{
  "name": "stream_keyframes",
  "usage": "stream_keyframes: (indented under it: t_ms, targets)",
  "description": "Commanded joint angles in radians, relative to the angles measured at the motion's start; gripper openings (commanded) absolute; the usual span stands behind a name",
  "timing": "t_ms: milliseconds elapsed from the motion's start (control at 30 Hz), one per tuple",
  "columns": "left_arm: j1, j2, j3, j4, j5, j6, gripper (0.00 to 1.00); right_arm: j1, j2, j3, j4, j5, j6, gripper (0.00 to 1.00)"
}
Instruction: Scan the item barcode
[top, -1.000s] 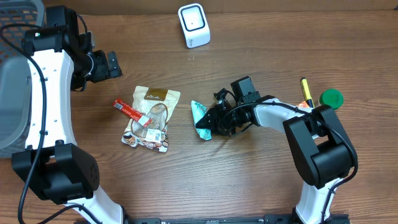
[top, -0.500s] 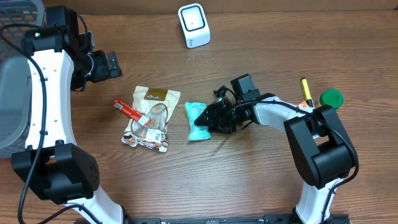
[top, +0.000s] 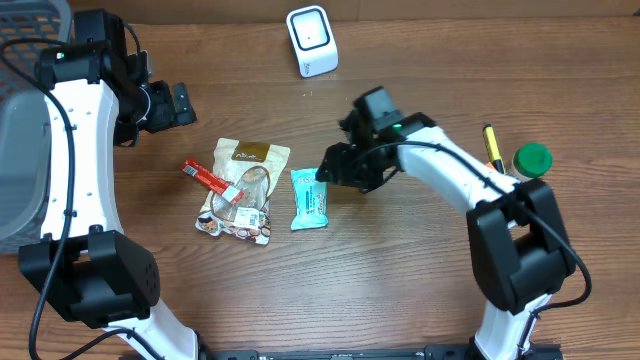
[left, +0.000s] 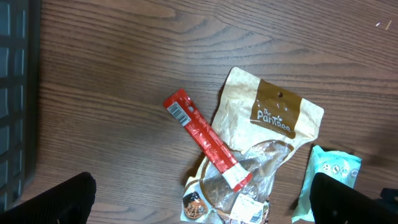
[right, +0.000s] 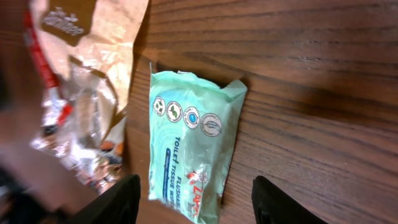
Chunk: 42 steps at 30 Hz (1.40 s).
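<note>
Pack of mint-green flushable tissue lies flat on the wooden table, printed side up. It sits just right of a beige Pantree pouch with a red stick sachet lying across it. The right gripper hovers over the pack's far end, fingers spread apart and grasping nothing. The left gripper hangs well apart, near the gray basket, likewise fully released. A white scanner stands toward the table's far edge.
</note>
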Motion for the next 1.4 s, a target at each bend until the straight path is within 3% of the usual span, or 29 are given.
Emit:
stream_keyframes:
  t_ms: [0, 133, 333, 567, 700, 833, 1033, 1100, 1367]
  targets:
    - [-0.008, -0.005, -0.002, 0.001, 0.007, 0.011, 1.0, 0.106, -0.033, 0.026, -0.031, 0.299, -0.005, 0.58]
    - [-0.008, -0.005, -0.002, 0.001, 0.007, 0.011, 1.0, 0.181, -0.016, 0.021, -0.089, 0.456, 0.096, 0.59]
    - [-0.008, -0.005, -0.002, 0.001, 0.007, 0.011, 1.0, 0.193, 0.011, -0.01, -0.087, 0.302, 0.132, 0.58]
    - [-0.008, -0.005, -0.002, 0.001, 0.007, 0.011, 1.0, 0.193, 0.074, -0.073, -0.01, 0.266, 0.171, 0.54]
    - [-0.008, -0.005, -0.002, 0.001, 0.007, 0.011, 1.0, 0.189, 0.099, -0.077, 0.003, 0.204, 0.171, 0.48]
    - [-0.008, -0.005, -0.002, 0.001, 0.007, 0.011, 1.0, 0.187, 0.099, -0.076, 0.002, 0.198, 0.17, 0.24]
    - [-0.008, -0.005, -0.002, 0.001, 0.007, 0.011, 1.0, 0.188, 0.099, -0.076, -0.021, 0.195, 0.17, 0.22]
    - [-0.008, -0.005, -0.002, 0.001, 0.007, 0.011, 1.0, 0.187, 0.099, -0.076, -0.02, 0.202, 0.161, 0.04]
    - [-0.008, -0.005, -0.002, 0.001, 0.007, 0.011, 1.0, 0.107, 0.01, 0.073, -0.25, 0.54, 0.127, 0.03]
